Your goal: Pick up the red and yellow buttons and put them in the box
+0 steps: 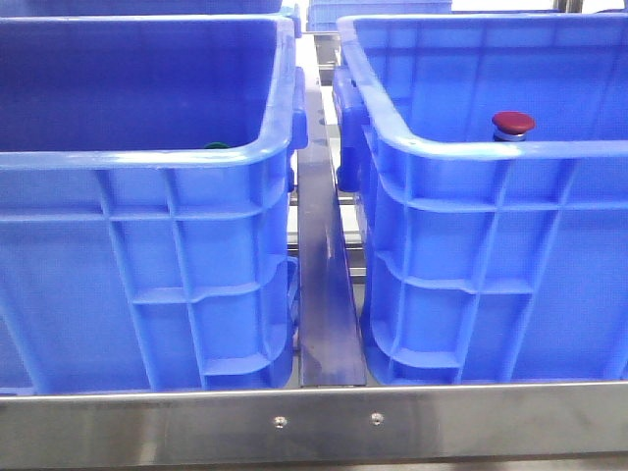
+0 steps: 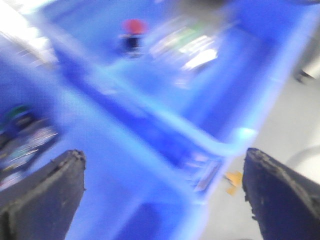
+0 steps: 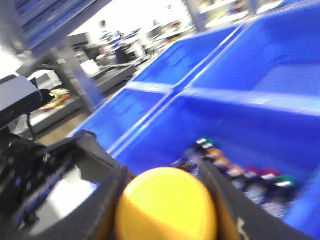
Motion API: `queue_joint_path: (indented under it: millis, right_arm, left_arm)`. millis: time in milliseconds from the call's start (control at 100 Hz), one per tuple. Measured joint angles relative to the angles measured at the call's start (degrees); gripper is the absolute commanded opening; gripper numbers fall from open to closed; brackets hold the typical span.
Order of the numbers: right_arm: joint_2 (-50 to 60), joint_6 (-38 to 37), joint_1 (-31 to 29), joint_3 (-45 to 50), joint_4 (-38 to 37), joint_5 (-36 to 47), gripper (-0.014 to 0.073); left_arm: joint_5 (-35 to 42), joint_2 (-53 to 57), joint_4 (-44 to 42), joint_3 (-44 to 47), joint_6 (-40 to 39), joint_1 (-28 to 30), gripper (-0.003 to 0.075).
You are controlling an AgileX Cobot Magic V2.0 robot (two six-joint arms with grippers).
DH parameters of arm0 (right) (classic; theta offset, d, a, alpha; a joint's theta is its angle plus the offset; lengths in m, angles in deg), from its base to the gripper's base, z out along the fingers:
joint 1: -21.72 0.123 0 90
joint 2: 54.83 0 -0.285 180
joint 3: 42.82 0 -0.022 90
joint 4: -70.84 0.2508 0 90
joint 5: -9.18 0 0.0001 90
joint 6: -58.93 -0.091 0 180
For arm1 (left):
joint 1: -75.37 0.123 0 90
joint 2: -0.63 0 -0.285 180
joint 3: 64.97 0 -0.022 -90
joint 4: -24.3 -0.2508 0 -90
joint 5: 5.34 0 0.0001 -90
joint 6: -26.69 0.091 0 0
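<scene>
The dark red button [image 1: 512, 124] stands inside the right blue crate [image 1: 471, 147], just behind its front wall. It also shows, blurred, in the left wrist view [image 2: 133, 27]. My right gripper [image 3: 165, 175] is shut on the yellow button [image 3: 167, 212], held above a blue crate [image 3: 235, 100]. My left gripper [image 2: 165, 195] is open wide and empty, over the rims between two crates [image 2: 165, 120]. Neither gripper shows in the front view.
The left blue crate [image 1: 147, 157] holds a green cap [image 1: 216, 146] just behind its rim. A steel bar [image 1: 324, 294] runs between the crates and a steel rail [image 1: 324, 422] lies across the front. Several other buttons [image 3: 240, 167] lie in the crate below my right gripper.
</scene>
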Motion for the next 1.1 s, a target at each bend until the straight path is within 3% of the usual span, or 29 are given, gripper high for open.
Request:
queue_joint_path:
  millis: [250,510,650,810,950,1100]
  right_arm:
    - [1.9,-0.2,-6.7,0.0,-5.8,0.0,0.0182]
    - [2.1,-0.5,-12.0,0.0,-10.8,0.2,0.0182]
    - [2.1,-0.5,-14.2,0.4,-12.9,4.8,0.0182]
    - [2.1,-0.3,-15.2,1.6,-14.2,15.4,0.0182]
    - [1.5,1.0,-15.3,1.7,-14.4,25.0,0.0182]
    - [-1.4,3.0,-15.3,1.7,-14.2,34.7,0.0182]
  left_arm:
    - [2.0,1.1,-0.2,3.6,-1.4,13.5,0.0599]
    - [8.1,11.1,-0.3,15.0,-1.8,26.1,0.0599]
    - [10.3,19.2,-0.3,20.4,-1.8,30.6,0.0599]
    - [10.4,25.9,-0.3,24.1,-1.8,32.8,0.0591]
    - [10.4,28.7,-0.3,25.0,-1.8,33.1,0.0491]
    - [10.4,29.5,-0.3,25.0,-1.8,33.1,0.0248]
